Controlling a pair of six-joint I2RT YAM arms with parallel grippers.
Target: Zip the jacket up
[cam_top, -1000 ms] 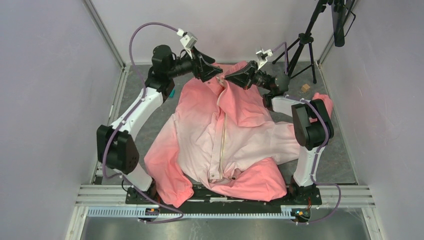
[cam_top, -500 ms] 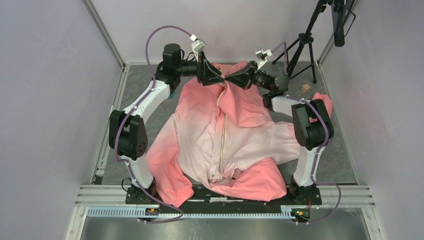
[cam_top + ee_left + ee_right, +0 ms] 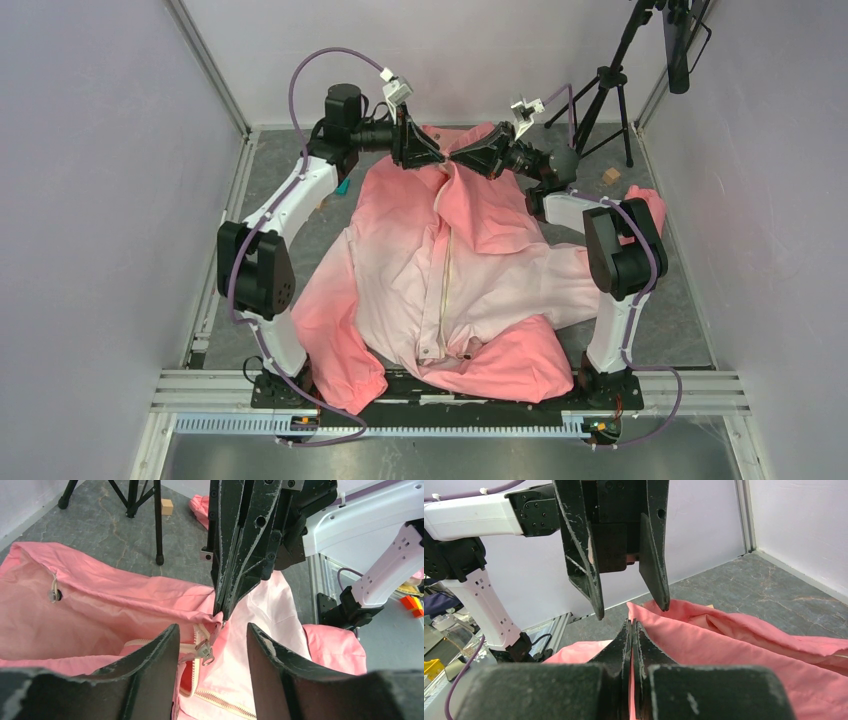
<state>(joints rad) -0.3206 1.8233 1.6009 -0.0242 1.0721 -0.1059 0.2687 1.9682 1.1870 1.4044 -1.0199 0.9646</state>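
**Almost tip to tip at the jacket's collar**

Both arms reach to the far side of the table (image 3: 690, 300), where their grippers meet above the top end of the jacket (image 3: 480, 290). The jacket lies spread front-up across the grey surface, with its collar end far from the arm bases and its hem at the near edge between them. It is salmon at the collar and sleeves and pales to whitish pink through the middle. A cream zipper strip (image 3: 444, 285) runs down its front.

The right gripper (image 3: 631, 624) has its fingers pressed flat together. A thin edge of pink fabric is pinched between them, lifted at the collar. In the left wrist view its tips (image 3: 222, 614) come down onto that same raised edge.

The left gripper (image 3: 211, 629) faces it with its fingers half open and nothing between them. In its own view the metal zipper pull (image 3: 204, 651) hangs in the gap between the two fingers, just under the pinched edge. Cream teeth (image 3: 220, 701) trail away below it. Whether either finger touches the cloth cannot be told.

A drawstring eyelet (image 3: 54, 595) sits on the hood fabric to one side. Beyond the jacket, a black tripod (image 3: 612, 78) stands on the table, with a small wooden block (image 3: 610, 176) near its feet.
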